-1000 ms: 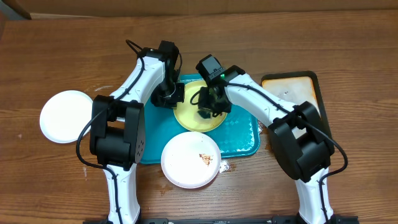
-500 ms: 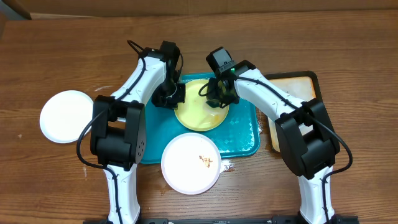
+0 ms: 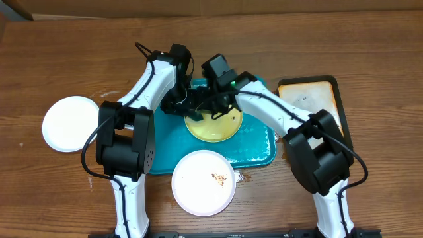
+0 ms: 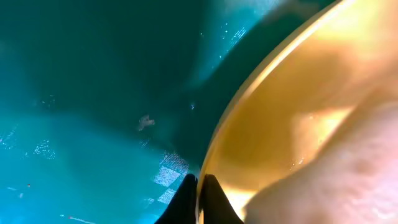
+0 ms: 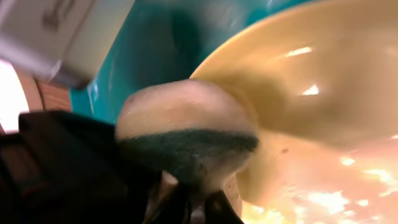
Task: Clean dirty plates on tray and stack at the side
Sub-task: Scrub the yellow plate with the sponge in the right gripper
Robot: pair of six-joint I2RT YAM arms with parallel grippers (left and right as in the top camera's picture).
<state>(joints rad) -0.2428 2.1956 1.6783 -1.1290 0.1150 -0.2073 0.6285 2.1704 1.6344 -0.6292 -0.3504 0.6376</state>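
yellow plate is set on the teal tray, toward its rear half, and is worked on by both arms at once. its rim is pinched on the left side by the left claw, whose tips are closed tight with only the thin plate edge between them. in the left wrist view the plate is seen tilted slightly up from the tray's textured base. a sponge, pale on one face and dark green on the other, is clamped in the right claw, which is closed on it. the sponge is held at the plate's rim, on the side nearer the left arm. wet glints are seen on the plate's inner surface.

a white plate with a small brown smear is laid across the tray's front rim, mostly over the tabletop. a second white plate, with no marks that can be made out, is set on the tabletop well to the left of the tray. a tan tray with a black rim is placed just to the right of the teal one.
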